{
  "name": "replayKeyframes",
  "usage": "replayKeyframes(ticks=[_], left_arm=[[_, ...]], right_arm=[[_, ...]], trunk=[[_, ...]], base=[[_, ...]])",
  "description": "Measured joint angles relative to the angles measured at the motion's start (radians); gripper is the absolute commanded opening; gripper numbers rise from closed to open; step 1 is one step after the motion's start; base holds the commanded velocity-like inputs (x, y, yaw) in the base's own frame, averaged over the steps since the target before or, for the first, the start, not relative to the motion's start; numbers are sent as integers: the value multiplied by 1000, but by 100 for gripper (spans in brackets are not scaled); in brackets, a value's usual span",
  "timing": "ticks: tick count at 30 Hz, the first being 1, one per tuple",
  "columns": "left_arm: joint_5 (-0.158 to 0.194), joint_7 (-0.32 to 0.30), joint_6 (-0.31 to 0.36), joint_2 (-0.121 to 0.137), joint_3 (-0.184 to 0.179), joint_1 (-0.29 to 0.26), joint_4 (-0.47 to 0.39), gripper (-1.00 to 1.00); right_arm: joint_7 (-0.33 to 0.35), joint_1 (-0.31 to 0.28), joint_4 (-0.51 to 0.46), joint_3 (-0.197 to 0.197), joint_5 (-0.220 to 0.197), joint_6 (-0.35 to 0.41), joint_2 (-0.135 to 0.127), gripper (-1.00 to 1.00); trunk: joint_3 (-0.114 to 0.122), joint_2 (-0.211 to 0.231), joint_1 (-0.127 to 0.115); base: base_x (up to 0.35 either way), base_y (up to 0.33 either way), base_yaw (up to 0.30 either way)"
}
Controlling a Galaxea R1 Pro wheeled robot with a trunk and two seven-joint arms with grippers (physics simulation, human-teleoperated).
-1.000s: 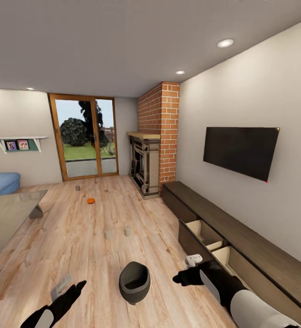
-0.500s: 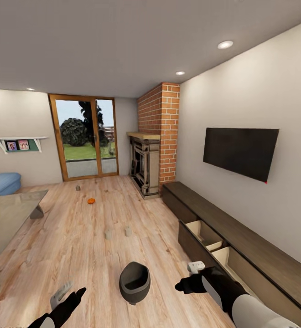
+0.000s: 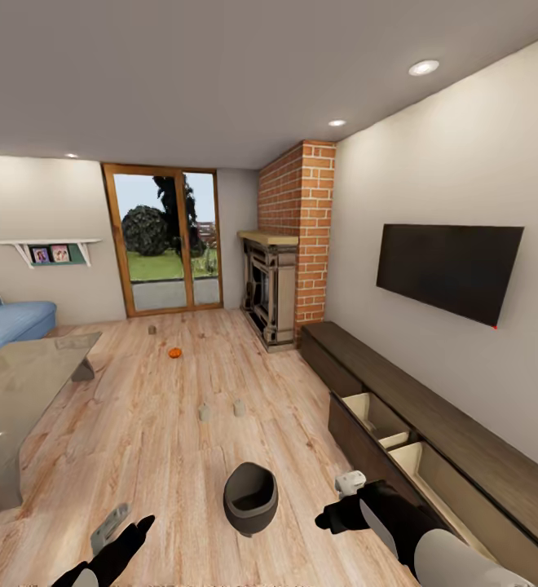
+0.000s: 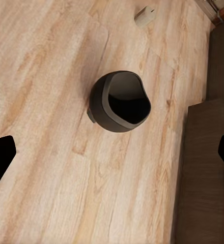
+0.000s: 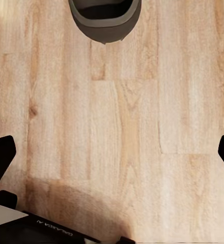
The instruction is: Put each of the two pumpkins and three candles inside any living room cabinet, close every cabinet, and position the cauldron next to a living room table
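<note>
Head view has swung slightly since a second ago: the whole room has slid to the right in the frame, more of the blue sofa [image 3: 12, 319] now shows at the left edge, and the glossy grey-beige coffee table, the worktop [image 3: 24, 383] of this task, takes up more of the left side. That reads as the camera turning, not the things moving.

The round black cauldron [image 3: 250, 497] with its wide mouth sits on the pale wooden floor [image 3: 155, 440] between the two arms, well apart from the worktop. Two stubby tan candles [image 3: 205, 413] stand just beside each other further up the floor, a third candle [image 3: 152, 329] lies near the glass door, and one small orange pumpkin [image 3: 174, 353] rests not far from it. All are on the floor, none in the long dark-brown cabinet [image 3: 432, 424], whose two pale-wood drawers stand pulled open.

The left gripper [image 3: 112, 526] and the right gripper [image 3: 344, 493] both hang low over the floor on either side of the cauldron. In each wrist view the dark fingertips sit at opposite edges of the picture, so both are spread wide and hold nothing.

My judgement is that the collecting has not yet begun here: the robot seems to be lining itself up with the floor items, and the open drawers are ready to receive them.
</note>
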Motion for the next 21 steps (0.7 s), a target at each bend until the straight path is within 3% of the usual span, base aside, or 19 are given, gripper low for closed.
replayKeyframes(ticks=[8,21], left_arm=[[0,-4,-2,-1,0,0,0,100],[0,-6,0,-1,0,0,-2,100]], right_arm=[[0,0,9,2,3,0,0,100],[2,0,9,4,22,-40,-1,100]], trunk=[[-12,0,0],[-14,0,0]], base=[[0,23,139],[0,271,56]])
